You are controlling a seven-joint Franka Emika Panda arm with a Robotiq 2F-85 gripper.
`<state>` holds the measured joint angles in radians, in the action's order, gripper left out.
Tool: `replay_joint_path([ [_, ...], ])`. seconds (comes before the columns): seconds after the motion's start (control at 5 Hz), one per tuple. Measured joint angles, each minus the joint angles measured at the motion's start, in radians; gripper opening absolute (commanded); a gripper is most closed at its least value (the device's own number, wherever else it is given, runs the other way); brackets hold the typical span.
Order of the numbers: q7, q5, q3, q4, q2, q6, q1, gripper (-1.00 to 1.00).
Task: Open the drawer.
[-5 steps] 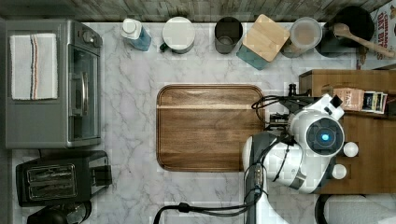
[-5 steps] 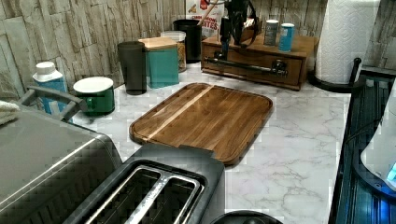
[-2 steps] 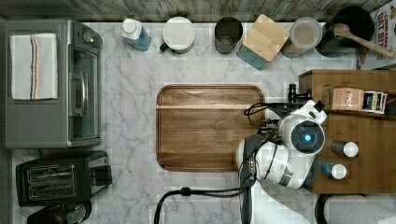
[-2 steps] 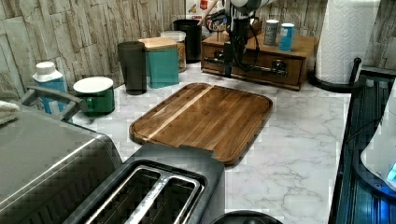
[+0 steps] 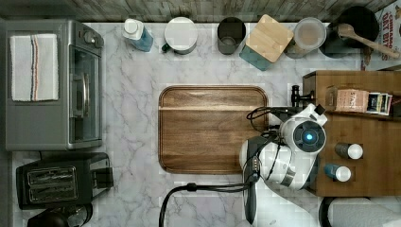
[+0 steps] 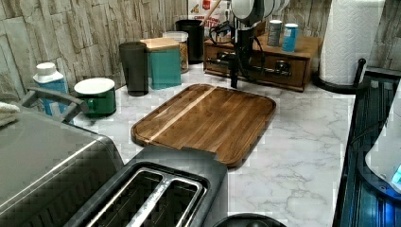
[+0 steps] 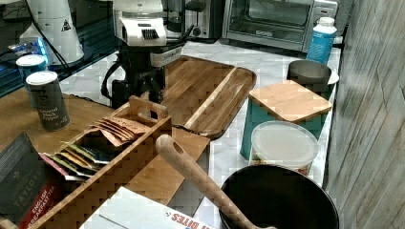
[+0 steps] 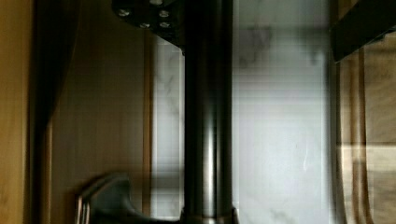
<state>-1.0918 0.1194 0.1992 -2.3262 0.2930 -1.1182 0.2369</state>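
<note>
I have the gripper [image 6: 235,71] down in front of the drawer [image 6: 257,66], which sits in the low wooden cabinet at the far end of the marble surface [image 6: 302,137] in the left view, just past the cutting board [image 6: 208,120]. In the left view the arm drops from above and its dark lower part hangs right at the black bar handle [image 6: 265,67], between the two mounts. On my wrist view the handle [image 8: 208,116] runs straight through the middle as a thick dark bar, with the drawer front [image 8: 98,116] on one side and marble on the other; a dark finger [image 8: 359,28] shows at one corner, and the gripper is open, not closed on the bar. In the top view the white arm body [image 5: 293,151] covers the cabinet's edge beside the board [image 5: 213,127]. The drawer front looks flush with the cabinet, not pulled out.
</note>
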Motion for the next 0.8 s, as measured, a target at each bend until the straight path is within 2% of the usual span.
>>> replay_joint_path([
  [0.2,-0.038,-0.085,-0.037,0.018,-0.013,0.062,0.031,1.0],
  [0.4,-0.178,-0.212,-0.106,0.059,-0.011,0.182,0.091,1.0],
  [0.6,-0.246,-0.332,-0.146,0.076,-0.012,0.25,0.127,1.0],
  [0.8,-0.218,-0.346,-0.149,0.035,-0.038,0.193,0.117,1.0],
])
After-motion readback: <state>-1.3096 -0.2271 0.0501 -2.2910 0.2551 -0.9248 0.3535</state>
